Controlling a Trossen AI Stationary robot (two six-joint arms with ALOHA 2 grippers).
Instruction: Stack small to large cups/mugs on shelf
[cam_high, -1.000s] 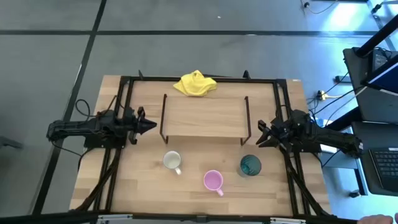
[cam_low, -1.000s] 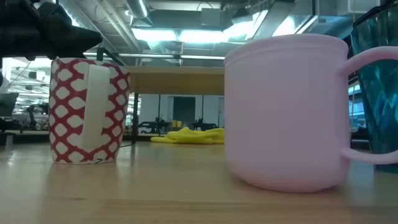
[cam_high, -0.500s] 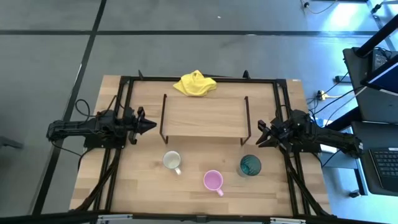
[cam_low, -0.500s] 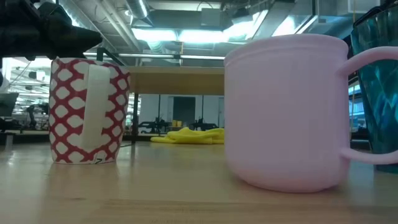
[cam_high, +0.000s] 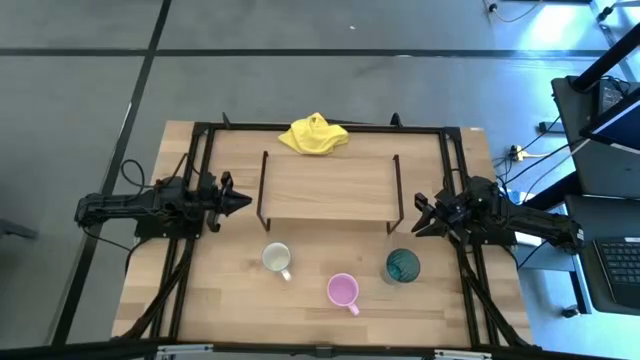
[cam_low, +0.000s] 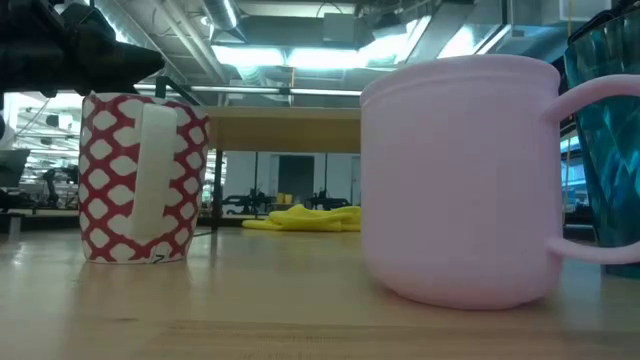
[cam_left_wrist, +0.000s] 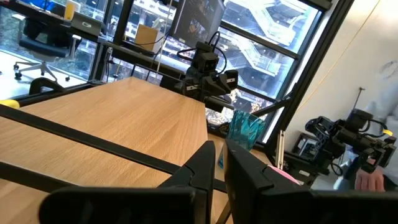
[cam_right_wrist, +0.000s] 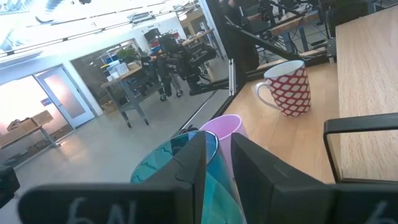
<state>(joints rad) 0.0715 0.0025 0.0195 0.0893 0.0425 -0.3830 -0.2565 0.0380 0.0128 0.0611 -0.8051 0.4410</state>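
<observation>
Cups and mugs stood in a loose row on the bare tabletop (cam_high: 230, 300) in the lower half of the high view, in front of the shelf and none yet on it. Nearest the front edge, low and centre, was the pink mug (cam_high: 343, 291), its handle turned toward the lower right. Up and to its left stood the white mug (cam_high: 277, 259), which in the low view showed a red-and-white lattice pattern. To the pink mug's right, slightly higher in the frame, stood the teal cup (cam_high: 402, 265).

Behind them, at mid-frame, the shelf (cam_high: 328, 186) stood bare on its dark wire legs. The left gripper (cam_high: 243, 201) hovered just beside the shelf's left end, fingers drawn nearly together with only a narrow gap and nothing between them. The right gripper (cam_high: 418, 217) hung off the shelf's right end, just above the teal cup, also nearly closed and holding nothing.

Farthest back, at top centre, a crumpled yellow cloth (cam_high: 314, 135) lay behind the shelf.
</observation>
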